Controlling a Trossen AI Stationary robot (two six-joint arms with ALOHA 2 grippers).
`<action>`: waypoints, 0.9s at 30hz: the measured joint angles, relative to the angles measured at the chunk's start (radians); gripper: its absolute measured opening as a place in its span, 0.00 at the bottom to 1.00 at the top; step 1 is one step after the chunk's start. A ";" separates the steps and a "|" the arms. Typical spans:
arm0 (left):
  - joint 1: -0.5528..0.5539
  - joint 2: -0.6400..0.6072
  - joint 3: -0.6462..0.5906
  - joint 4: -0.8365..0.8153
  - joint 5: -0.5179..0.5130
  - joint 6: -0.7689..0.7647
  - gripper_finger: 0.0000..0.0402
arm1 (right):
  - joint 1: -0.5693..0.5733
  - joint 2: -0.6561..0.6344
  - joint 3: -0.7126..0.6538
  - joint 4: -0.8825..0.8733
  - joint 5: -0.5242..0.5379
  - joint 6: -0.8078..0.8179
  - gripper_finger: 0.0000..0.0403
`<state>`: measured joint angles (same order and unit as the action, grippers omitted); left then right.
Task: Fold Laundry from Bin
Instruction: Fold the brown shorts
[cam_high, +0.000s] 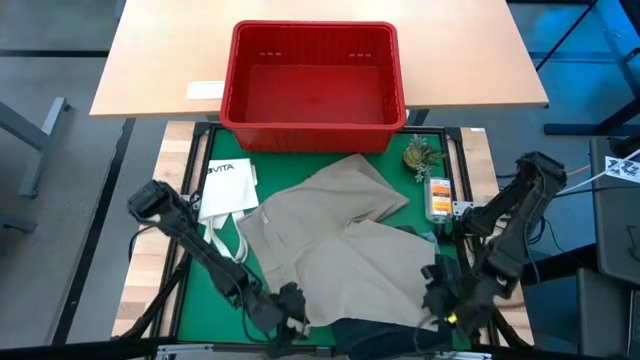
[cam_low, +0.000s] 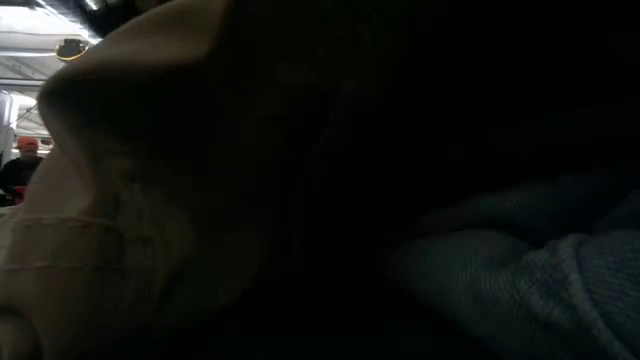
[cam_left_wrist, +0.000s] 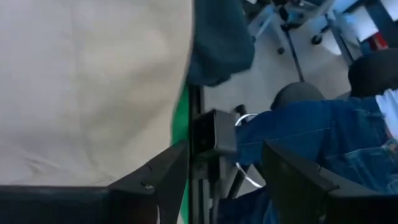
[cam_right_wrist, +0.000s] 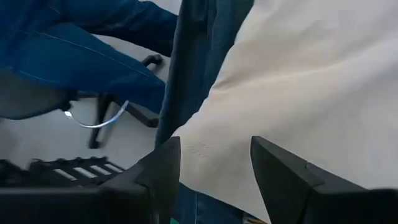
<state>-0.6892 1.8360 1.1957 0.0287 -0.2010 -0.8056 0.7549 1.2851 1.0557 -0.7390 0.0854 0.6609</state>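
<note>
A khaki-beige garment (cam_high: 345, 235) lies spread on the green mat (cam_high: 205, 290), below the red bin (cam_high: 315, 85), whose inside looks bare. A dark blue garment (cam_high: 350, 328) lies under the khaki one's near edge and hangs over the table's front (cam_right_wrist: 193, 68). My left gripper (cam_high: 290, 308) stands open at the khaki piece's near left corner, its fingers (cam_left_wrist: 168, 180) beside the cloth edge (cam_left_wrist: 93, 93). My right gripper (cam_high: 440, 295) stands open over the khaki piece's near right part (cam_right_wrist: 311, 74). In the low view the khaki cloth (cam_low: 80, 230) takes up much of the picture's left side.
A white tote bag (cam_high: 228, 190) lies left on the mat. A small plant (cam_high: 420, 155) and an orange object (cam_high: 438, 198) sit at the right. The bin stands on a wooden table (cam_high: 160, 60) behind. A person's legs in blue jeans (cam_left_wrist: 323, 124) show beyond the front edge.
</note>
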 joint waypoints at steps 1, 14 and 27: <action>-0.005 0.011 0.000 0.009 -0.005 0.000 0.48 | 0.022 0.011 0.000 0.004 0.024 0.004 0.49; -0.007 0.035 0.000 0.018 -0.028 0.000 0.48 | 0.177 0.110 0.000 0.081 0.173 -0.011 0.49; 0.004 0.035 0.000 0.018 -0.033 0.003 0.48 | 0.201 0.183 0.000 0.018 0.304 -0.063 0.48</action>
<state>-0.6853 1.8713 1.1957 0.0467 -0.2341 -0.8024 0.9554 1.4683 1.0554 -0.7213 0.3895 0.5978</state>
